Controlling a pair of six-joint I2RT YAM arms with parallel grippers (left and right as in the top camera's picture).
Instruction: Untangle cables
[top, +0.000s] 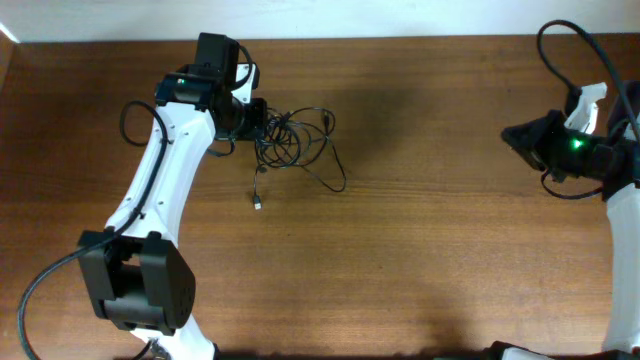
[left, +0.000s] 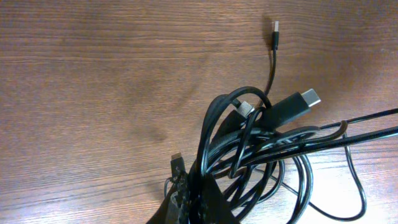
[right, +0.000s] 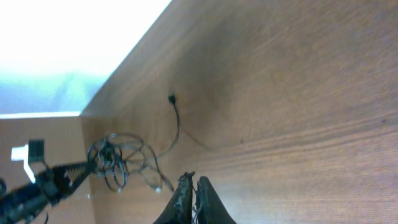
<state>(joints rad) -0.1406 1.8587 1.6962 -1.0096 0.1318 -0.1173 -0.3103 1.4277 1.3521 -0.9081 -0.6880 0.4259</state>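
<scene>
Two arms (top: 150, 190), one tangle of cables (top: 296, 140), four plugs (left: 309, 98)

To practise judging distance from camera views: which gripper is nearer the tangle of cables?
Left. The left gripper sits at the edge of the tangle of cables, among its loops. The right gripper is far off on the opposite side, touching no cable.

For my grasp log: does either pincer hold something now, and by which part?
The left pincer grips the cables at the edge of their tangle, on the bunched loops nearest its arm. The right pincer is shut and holds nothing.
</scene>
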